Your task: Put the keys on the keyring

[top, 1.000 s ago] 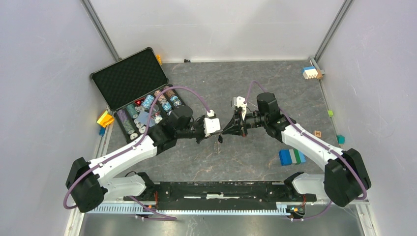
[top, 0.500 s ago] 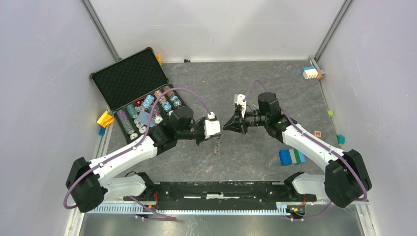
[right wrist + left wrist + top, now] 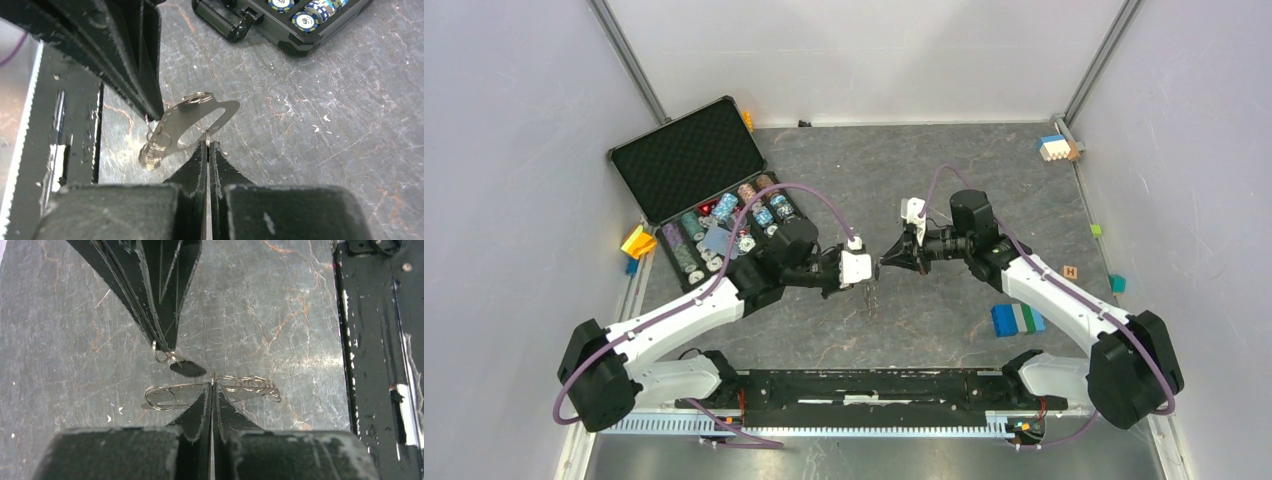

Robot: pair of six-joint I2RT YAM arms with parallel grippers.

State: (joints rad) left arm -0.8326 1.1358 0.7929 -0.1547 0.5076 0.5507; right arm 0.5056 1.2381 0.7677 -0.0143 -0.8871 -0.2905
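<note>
My left gripper (image 3: 865,270) is shut on the keyring (image 3: 196,121), a flat grey D-shaped loop that carries several small wire rings (image 3: 152,152). It holds the loop above the table. In the left wrist view the loop is edge-on at my left gripper (image 3: 212,385). My right gripper (image 3: 881,264) faces it, tips almost touching. It is shut (image 3: 207,143) on a small split ring (image 3: 160,356) from which the key's black head (image 3: 187,369) hangs, just beside the loop. The key's blade is hidden.
An open black case (image 3: 686,152) of poker chips lies at the back left; its corner shows in the right wrist view (image 3: 280,22). Toy blocks lie at the right (image 3: 1017,318), back right (image 3: 1056,147) and left edge (image 3: 637,242). A black rail (image 3: 874,385) runs along the near edge.
My left gripper has come slightly nearer and lower with the keyring. My right gripper's wrist has shifted a little and its tips stay close to the left gripper. Both grips are unchanged.
</note>
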